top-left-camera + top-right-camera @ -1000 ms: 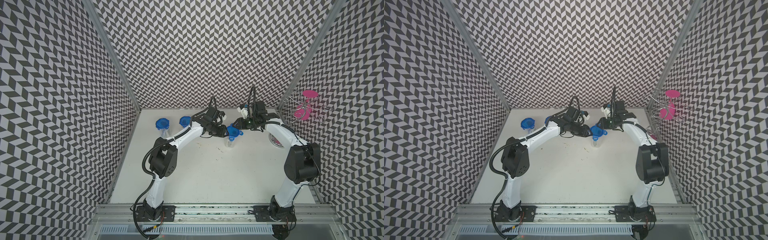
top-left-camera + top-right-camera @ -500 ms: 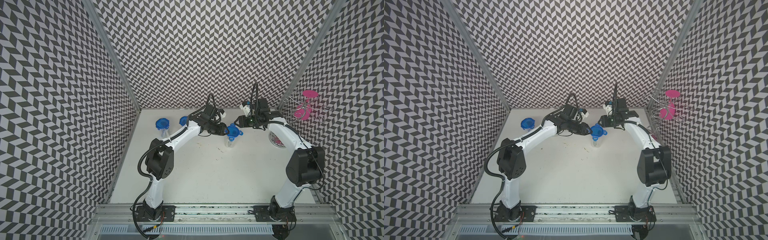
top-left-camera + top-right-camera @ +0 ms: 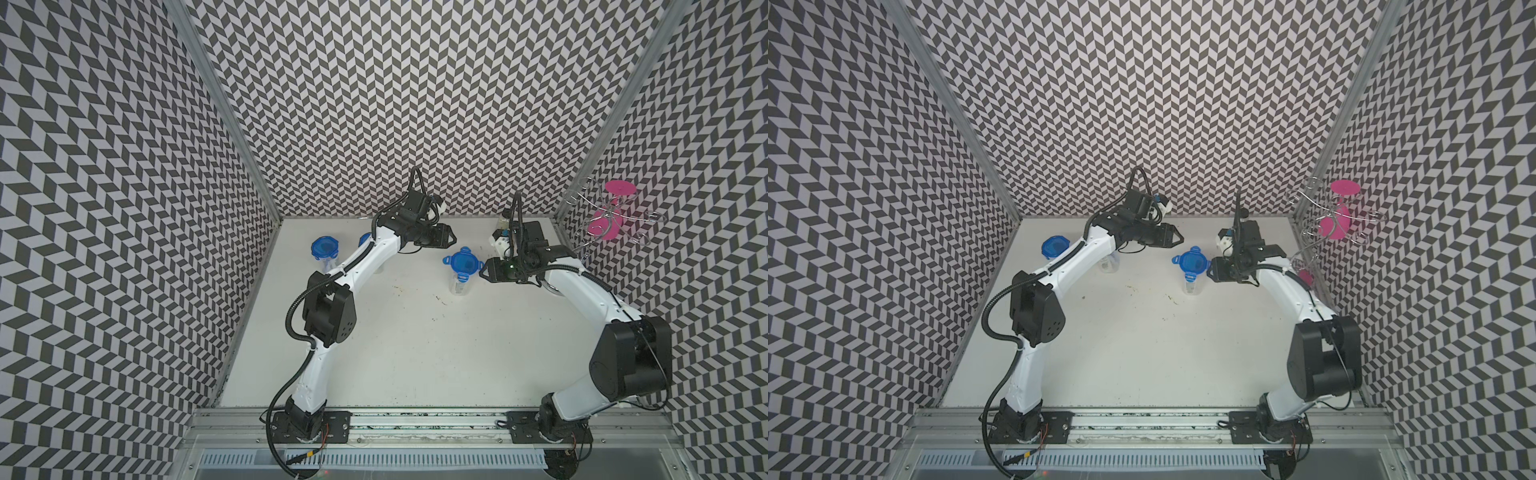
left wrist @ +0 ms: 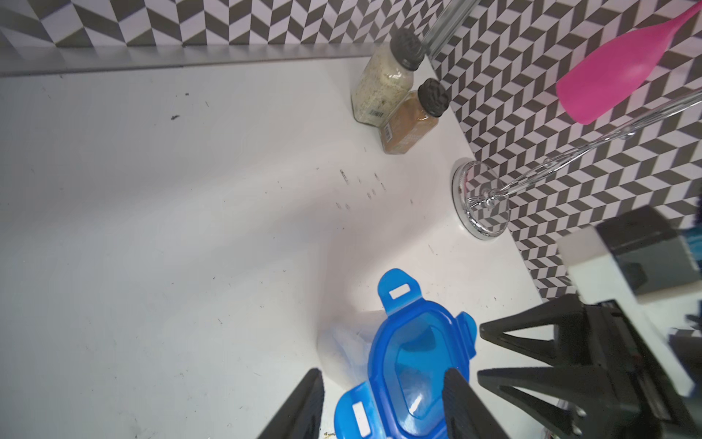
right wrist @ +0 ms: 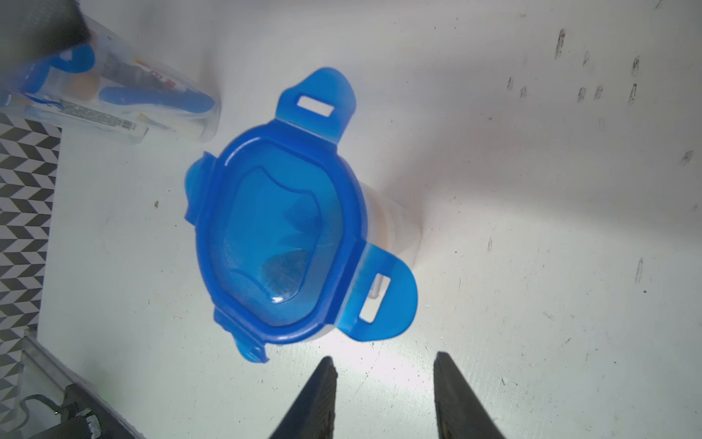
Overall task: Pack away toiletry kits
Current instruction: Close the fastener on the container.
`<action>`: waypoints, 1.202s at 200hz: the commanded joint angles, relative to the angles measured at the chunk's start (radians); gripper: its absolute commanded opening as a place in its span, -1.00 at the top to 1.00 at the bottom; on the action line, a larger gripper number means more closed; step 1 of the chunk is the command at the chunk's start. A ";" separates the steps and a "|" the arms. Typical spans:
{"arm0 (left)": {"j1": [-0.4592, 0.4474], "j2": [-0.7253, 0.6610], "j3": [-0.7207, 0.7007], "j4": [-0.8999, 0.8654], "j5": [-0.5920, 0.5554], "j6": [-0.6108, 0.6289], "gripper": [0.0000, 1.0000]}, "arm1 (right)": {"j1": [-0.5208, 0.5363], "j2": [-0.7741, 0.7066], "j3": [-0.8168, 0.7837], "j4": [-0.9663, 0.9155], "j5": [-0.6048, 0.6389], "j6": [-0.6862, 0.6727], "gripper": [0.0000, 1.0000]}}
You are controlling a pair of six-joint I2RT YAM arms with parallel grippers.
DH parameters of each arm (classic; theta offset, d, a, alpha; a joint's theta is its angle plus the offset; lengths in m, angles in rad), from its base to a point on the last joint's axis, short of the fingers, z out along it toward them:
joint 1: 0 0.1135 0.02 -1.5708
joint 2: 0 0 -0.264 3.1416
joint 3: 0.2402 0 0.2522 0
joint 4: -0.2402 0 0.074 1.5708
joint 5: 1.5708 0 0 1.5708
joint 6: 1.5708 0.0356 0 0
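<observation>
Found clear cup standing on the table, just past centre toward 12 o'clock, blue lid seated, two tabs pressed down, two flared out. Found left gripper at the lid's 11 o'clock and right gripper at its 3 o'clock, both half-spread, empty. Judged step in hand: latching this lid. Judged next move to need a flared tab pressed down.
</observation>
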 commanded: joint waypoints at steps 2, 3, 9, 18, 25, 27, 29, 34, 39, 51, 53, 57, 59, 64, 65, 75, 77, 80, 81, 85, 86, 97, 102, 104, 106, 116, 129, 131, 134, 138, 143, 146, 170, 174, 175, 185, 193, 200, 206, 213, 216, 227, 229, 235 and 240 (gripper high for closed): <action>-0.010 0.017 0.025 -0.026 -0.039 -0.001 -0.04 | -0.006 0.006 0.010 0.043 0.009 0.005 0.18; -0.010 0.017 0.025 -0.026 -0.040 -0.001 -0.04 | -0.005 0.006 0.010 0.043 0.009 0.005 0.18; -0.013 0.020 0.024 -0.026 -0.046 -0.001 -0.03 | -0.006 0.011 0.012 0.044 0.009 0.004 0.18; -0.016 0.023 0.023 -0.029 -0.056 0.000 -0.03 | -0.005 0.017 0.015 0.046 0.012 0.005 0.18; -0.019 0.024 0.021 -0.030 -0.063 0.002 -0.03 | -0.007 0.018 0.015 0.048 0.012 0.006 0.18; -0.020 0.024 0.021 -0.031 -0.066 0.002 -0.03 | -0.008 0.018 0.016 0.049 0.012 0.006 0.18; -0.021 0.025 0.019 -0.032 -0.070 0.004 -0.03 | -0.007 0.018 0.016 0.050 0.012 0.006 0.18; -0.022 0.026 0.018 -0.032 -0.077 0.005 -0.02 | -0.007 0.020 0.016 0.050 0.014 0.006 0.18; -0.025 0.029 0.015 -0.033 -0.080 0.005 -0.02 | -0.007 0.021 0.018 0.050 0.013 0.007 0.18; -0.030 0.037 0.014 -0.035 -0.083 0.007 -0.02 | -0.008 0.024 0.019 0.046 0.020 0.006 0.19; -0.031 0.036 0.014 -0.037 -0.083 0.009 -0.02 | -0.009 0.024 0.018 0.046 0.021 0.005 0.19; -0.033 0.040 0.014 -0.039 -0.087 0.009 -0.02 | -0.008 0.023 0.018 0.046 0.024 0.006 0.19; -0.034 0.040 0.015 -0.040 -0.088 0.010 -0.01 | -0.009 0.023 0.017 0.046 0.023 0.006 0.19; -0.039 0.043 0.017 -0.045 -0.097 0.015 -0.01 | -0.011 0.021 0.014 0.047 0.024 0.005 0.19; -0.040 0.043 0.017 -0.047 -0.099 0.016 -0.01 | -0.011 0.021 0.014 0.047 0.025 0.005 0.19; -0.048 0.047 0.023 -0.056 -0.119 0.026 -0.01 | -0.015 0.017 0.010 0.053 0.026 0.008 0.19; -0.050 0.048 0.024 -0.059 -0.121 0.028 -0.01 | -0.015 0.017 0.010 0.053 0.027 0.008 0.19; -0.050 0.048 0.024 -0.060 -0.125 0.030 -0.01 | -0.015 0.017 0.010 0.055 0.028 0.008 0.19; -0.051 0.048 0.025 -0.061 -0.125 0.030 -0.01 | -0.016 0.018 0.010 0.055 0.027 0.009 0.19; -0.052 0.049 0.023 -0.062 -0.127 0.031 0.00 | -0.019 0.018 0.010 0.054 0.029 0.009 0.19; -0.052 0.048 0.023 -0.062 -0.127 0.032 -0.01 | -0.019 0.018 0.010 0.053 0.029 0.009 0.19; -0.053 0.050 0.025 -0.065 -0.130 0.032 0.00 | -0.022 0.020 0.013 0.051 0.026 0.007 0.19; -0.054 0.049 0.025 -0.066 -0.132 0.033 0.00 | -0.022 0.021 0.013 0.050 0.026 0.006 0.19; -0.055 0.049 0.024 -0.065 -0.132 0.033 0.00 | -0.022 0.020 0.013 0.051 0.026 0.006 0.19; -0.055 0.049 0.023 -0.067 -0.132 0.033 0.00 | -0.023 0.019 0.012 0.052 0.026 0.006 0.19; -0.055 0.048 0.022 -0.068 -0.133 0.036 0.00 | -0.024 0.019 0.012 0.053 0.026 0.006 0.19; -0.057 0.048 0.024 -0.070 -0.133 0.039 0.00 | -0.026 0.022 0.014 0.055 0.029 0.005 0.19; -0.057 0.047 0.024 -0.070 -0.133 0.039 0.01 | -0.027 0.022 0.015 0.055 0.030 0.004 0.19; -0.056 0.047 0.023 -0.070 -0.132 0.039 0.01 | -0.027 0.023 0.016 0.055 0.031 0.005 0.19; -0.057 0.046 0.023 -0.069 -0.133 0.039 0.01 | -0.028 0.025 0.017 0.055 0.031 0.004 0.19; -0.058 0.044 0.023 -0.069 -0.133 0.039 0.01 | -0.029 0.027 0.019 0.056 0.031 0.005 0.19; -0.058 0.044 0.023 -0.071 -0.133 0.039 0.01 | -0.030 0.026 0.020 0.057 0.031 0.005 0.19; -0.059 0.039 0.023 -0.071 -0.133 0.036 0.01 | -0.035 0.035 0.031 0.061 0.027 0.003 0.19; -0.060 0.039 0.022 -0.071 -0.133 0.037 0.01 | -0.035 0.037 0.032 0.061 0.027 0.002 0.19; -0.060 0.039 0.022 -0.071 -0.133 0.037 0.01 | -0.035 0.037 0.033 0.061 0.028 0.002 0.19; -0.059 0.037 0.021 -0.073 -0.132 0.033 0.01 | -0.035 0.044 0.037 0.060 0.025 0.000 0.19; -0.061 0.036 0.022 -0.072 -0.130 0.033 0.02 | -0.038 0.047 0.041 0.058 0.021 -0.001 0.20; -0.061 0.036 0.019 -0.073 -0.130 0.034 0.02 | -0.037 0.047 0.043 0.058 0.021 0.000 0.20; -0.060 0.036 0.020 -0.073 -0.129 0.033 0.02 | -0.037 0.046 0.042 0.059 0.021 0.000 0.20; -0.061 0.036 0.020 -0.073 -0.127 0.033 0.02 | -0.037 0.044 0.040 0.061 0.023 0.000 0.20; -0.062 0.036 0.020 -0.073 -0.127 0.033 0.02 | -0.039 0.044 0.040 0.061 0.023 -0.001 0.20; -0.062 0.037 0.020 -0.073 -0.126 0.033 0.03 | -0.040 0.041 0.040 0.061 0.023 0.000 0.20; -0.063 0.037 0.020 -0.073 -0.126 0.033 0.02 | -0.040 0.041 0.040 0.061 0.022 -0.001 0.20; -0.063 0.037 0.021 -0.073 -0.125 0.034 0.03 | -0.040 0.039 0.041 0.060 0.022 0.000 0.20; -0.064 0.037 0.020 -0.073 -0.125 0.034 0.03 | -0.041 0.037 0.041 0.058 0.022 -0.001 0.20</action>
